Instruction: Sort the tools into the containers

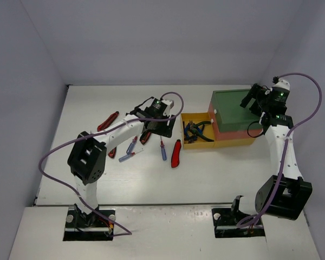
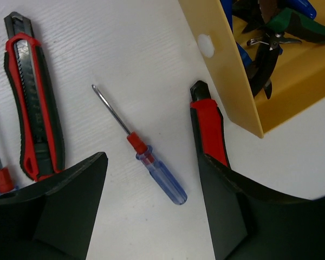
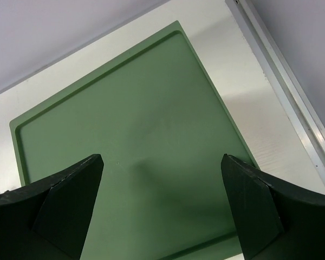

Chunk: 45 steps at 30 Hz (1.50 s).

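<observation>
covering half of one red knife (image 2: 208, 127): the left gripper (image 2: 151, 160).

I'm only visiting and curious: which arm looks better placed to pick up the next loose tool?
Left, probably. The left hand, open, hangs directly above a blue-handled screwdriver lying loose. The right hand hovers over the green-topped drawer unit, away from the loose tools.

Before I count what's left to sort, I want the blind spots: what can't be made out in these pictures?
Top view: the left arm covers tools beneath it; the pliers in the yellow drawer are too small to count.
Left wrist view: the claw fingers hide the lower end of one utility knife and the handle of a second screwdriver.
Right wrist view: the green top hides the drawers.
</observation>
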Each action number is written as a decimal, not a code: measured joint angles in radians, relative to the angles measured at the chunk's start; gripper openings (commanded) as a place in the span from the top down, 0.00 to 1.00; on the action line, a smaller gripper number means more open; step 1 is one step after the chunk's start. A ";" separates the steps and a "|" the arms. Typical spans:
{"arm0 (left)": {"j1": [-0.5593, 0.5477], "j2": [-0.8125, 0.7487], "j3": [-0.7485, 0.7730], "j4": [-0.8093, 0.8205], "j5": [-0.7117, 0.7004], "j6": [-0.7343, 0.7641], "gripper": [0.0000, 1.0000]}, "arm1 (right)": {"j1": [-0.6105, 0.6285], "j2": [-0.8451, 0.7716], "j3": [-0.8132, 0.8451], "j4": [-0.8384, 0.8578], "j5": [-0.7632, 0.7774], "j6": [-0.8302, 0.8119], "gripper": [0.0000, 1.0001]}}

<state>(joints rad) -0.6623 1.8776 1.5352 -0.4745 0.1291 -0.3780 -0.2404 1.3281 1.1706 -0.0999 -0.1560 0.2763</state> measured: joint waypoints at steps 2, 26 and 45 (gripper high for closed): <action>-0.004 0.033 0.001 0.030 0.012 0.000 0.37 | -0.001 0.003 0.000 0.004 -0.005 -0.001 0.12; -0.013 0.177 0.018 0.183 0.051 0.011 0.37 | -0.028 0.014 0.115 -0.029 0.095 -0.162 0.12; -0.014 0.335 0.143 0.279 0.097 0.039 0.37 | -0.067 0.196 0.083 0.063 -0.244 -0.130 0.17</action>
<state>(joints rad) -0.6759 2.2122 1.6781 -0.1956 0.2260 -0.3389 -0.3074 1.5240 1.2533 -0.0368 -0.3997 0.1463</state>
